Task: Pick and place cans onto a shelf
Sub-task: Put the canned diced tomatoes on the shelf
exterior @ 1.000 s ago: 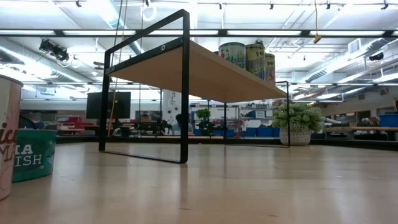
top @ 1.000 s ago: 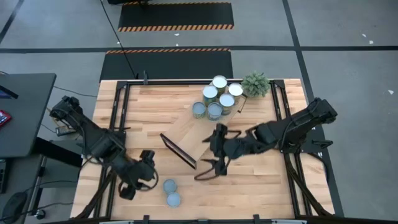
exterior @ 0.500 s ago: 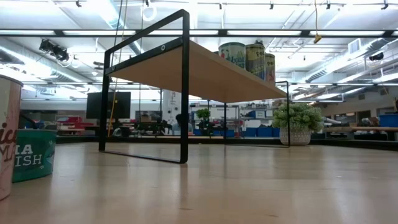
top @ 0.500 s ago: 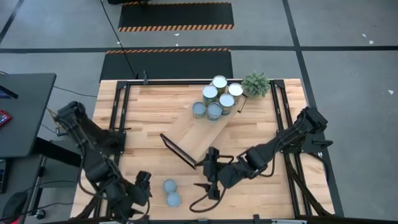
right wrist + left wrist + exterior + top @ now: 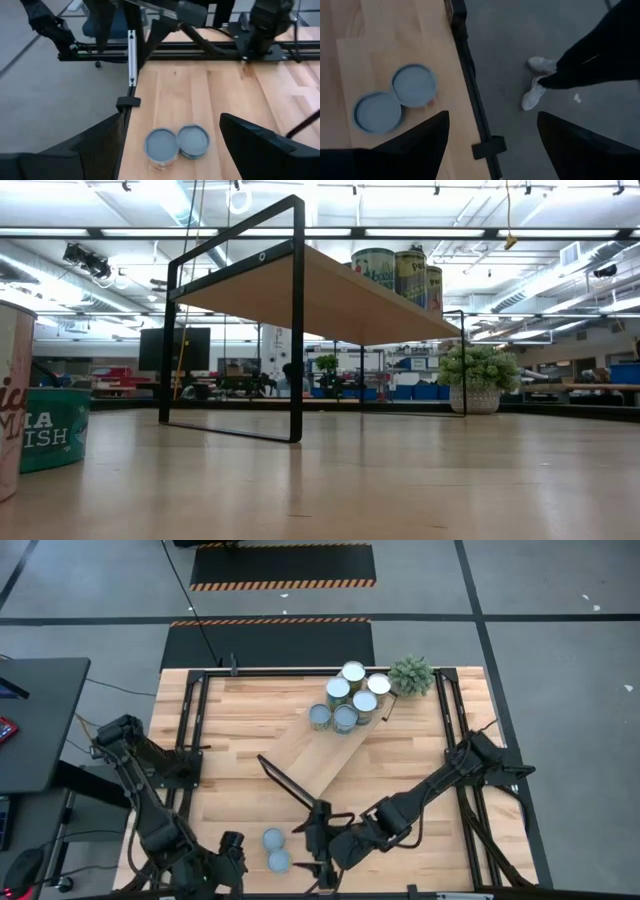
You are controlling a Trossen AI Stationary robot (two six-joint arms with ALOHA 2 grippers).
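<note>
The counter [image 5: 230,730] carries the shelf [image 5: 320,755], set slantwise across its middle. Six cans [image 5: 346,700] cluster on the shelf's far end, beside a small plant [image 5: 411,674]. Two more cans [image 5: 275,849] stand touching each other at the counter's near edge. The right end effector [image 5: 318,850] hangs just beside that pair, fingers spread, empty. The left end effector [image 5: 232,862] sits at the near edge on the pair's other side, also spread and empty. A person's shoes [image 5: 536,82] show on the floor.
</note>
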